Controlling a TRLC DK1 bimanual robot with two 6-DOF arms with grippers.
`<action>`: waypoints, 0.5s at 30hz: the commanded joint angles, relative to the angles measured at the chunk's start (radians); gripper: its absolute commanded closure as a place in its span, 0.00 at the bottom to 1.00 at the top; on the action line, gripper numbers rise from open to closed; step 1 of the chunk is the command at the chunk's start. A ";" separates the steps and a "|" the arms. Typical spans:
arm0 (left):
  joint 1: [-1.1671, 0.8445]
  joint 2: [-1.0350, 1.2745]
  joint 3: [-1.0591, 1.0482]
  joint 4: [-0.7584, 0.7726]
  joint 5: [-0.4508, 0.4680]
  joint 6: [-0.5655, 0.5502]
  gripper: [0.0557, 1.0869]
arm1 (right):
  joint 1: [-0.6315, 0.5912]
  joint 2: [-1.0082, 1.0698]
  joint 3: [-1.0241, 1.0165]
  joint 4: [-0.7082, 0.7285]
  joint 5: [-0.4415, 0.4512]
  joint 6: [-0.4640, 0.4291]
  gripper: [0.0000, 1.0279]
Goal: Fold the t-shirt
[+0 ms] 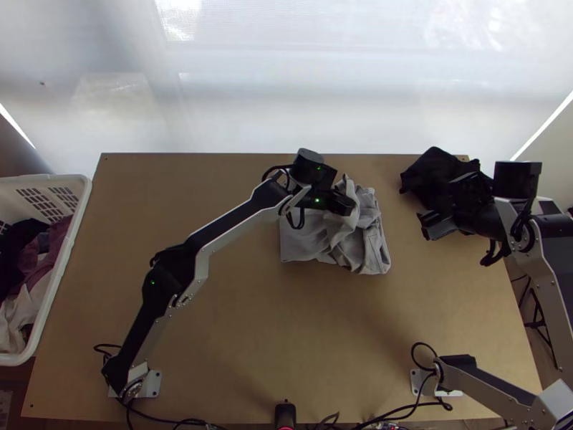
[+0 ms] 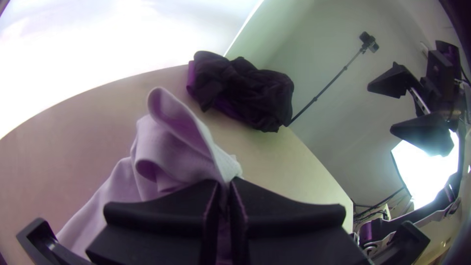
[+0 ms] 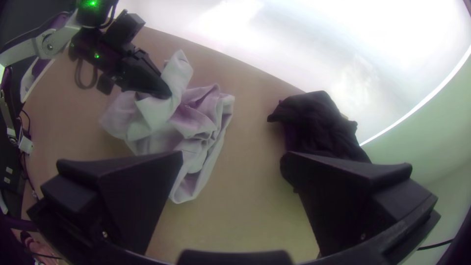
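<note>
Table (image 1: 251, 322) holds your pale t-shirt (image 1: 304, 244) beyond centre, toward far edge: flatter left, bunched right. Dark cloth (image 1: 433, 168) sits by far right corner. Your left gripper (image 2: 224, 182) is clamped on raised fold of t-shirt; your right gripper (image 3: 233, 157), near right edge, has fingers apart, empty. Step looks like opening out before folding. Next, draw held fold clear, spread bunched side flat.

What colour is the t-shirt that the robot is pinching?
The t-shirt is light grey; the top view shows it best.
</note>
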 commanded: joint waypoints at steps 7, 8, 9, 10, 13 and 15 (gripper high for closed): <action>-0.060 0.149 0.079 -0.014 0.009 -0.004 0.84 | -0.004 0.016 -0.026 0.030 0.001 0.004 0.04; -0.067 0.150 0.079 -0.019 0.015 -0.004 0.66 | -0.004 0.018 -0.026 0.030 0.001 0.004 0.04; -0.071 0.150 0.079 -0.025 0.018 -0.004 0.44 | -0.004 0.018 -0.027 0.031 0.001 0.004 0.04; -0.076 0.143 0.082 -0.034 0.018 -0.007 0.18 | -0.003 0.020 -0.030 0.033 -0.001 0.004 0.04; -0.077 0.097 0.108 -0.060 0.027 -0.033 0.04 | -0.003 0.021 -0.035 0.053 -0.001 0.004 0.04; -0.067 0.029 0.108 -0.074 0.026 -0.040 0.04 | 0.003 0.029 -0.035 0.066 -0.001 0.004 0.04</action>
